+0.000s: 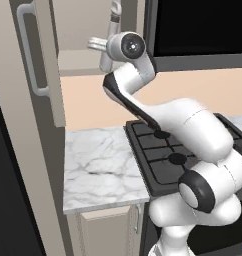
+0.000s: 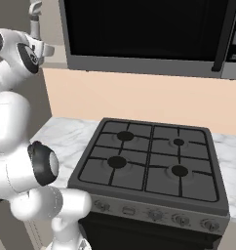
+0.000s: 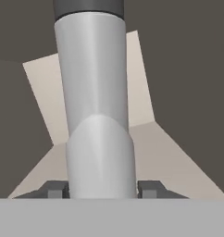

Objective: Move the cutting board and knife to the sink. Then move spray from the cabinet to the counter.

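Observation:
The spray [image 3: 97, 106], a tall slim grey bottle with a dark neck, stands between my two fingertips in the hand view. My gripper [image 3: 103, 190] is shut on its lower body. From the left base view the spray [image 1: 114, 15] rises inside the open cabinet [image 1: 78, 55], leaning slightly, with the gripper [image 1: 99, 45] at its side above the shelf. The spray's top [image 2: 35, 10] pokes up at the upper left of the right base view. The white marble counter [image 1: 98, 165] lies below the cabinet. The cutting board, the knife and the sink are out of view.
The cabinet door [image 1: 40, 65] with its grey bar handle stands open at the left. A black gas stovetop [image 2: 149, 156] sits right of the counter, under a black-fronted microwave [image 2: 149, 29]. My arm's elbow hangs to the left of the stove.

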